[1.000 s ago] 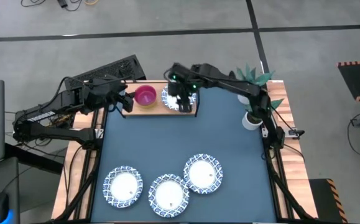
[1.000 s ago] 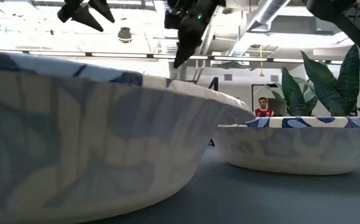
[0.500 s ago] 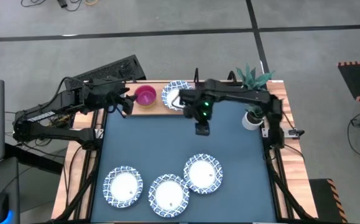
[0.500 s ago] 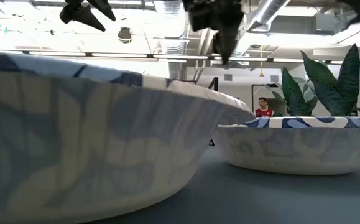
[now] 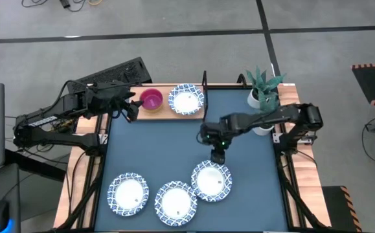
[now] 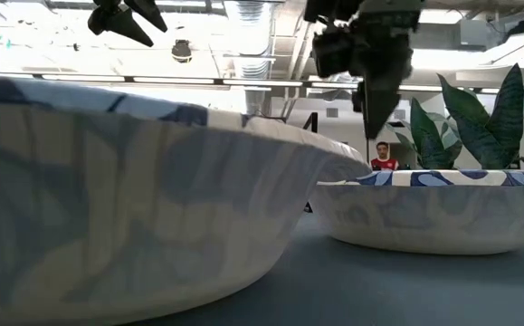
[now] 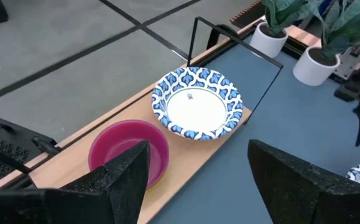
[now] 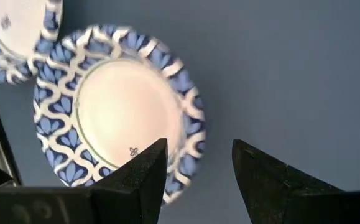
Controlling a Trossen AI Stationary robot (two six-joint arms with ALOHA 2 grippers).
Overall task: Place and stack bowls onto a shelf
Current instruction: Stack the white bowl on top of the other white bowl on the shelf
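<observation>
The right hand (image 5: 217, 157), fingers apart and empty, hangs just above the far rim of the nearest patterned bowl (image 5: 212, 180) on the counter (image 5: 161, 149), far closer than the left hand (image 5: 130, 103), open by the shelf (image 5: 164, 111).

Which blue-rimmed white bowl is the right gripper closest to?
The rightmost bowl of the three in the front row; the right gripper, open, hovers at its rim.

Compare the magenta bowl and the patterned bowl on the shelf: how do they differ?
The magenta bowl is plain and smaller; the patterned bowl is white with a blue rim and wider. The magenta bowl sits nearer the left gripper, the patterned bowl nearer the shelf post. Both rest upright.
</observation>
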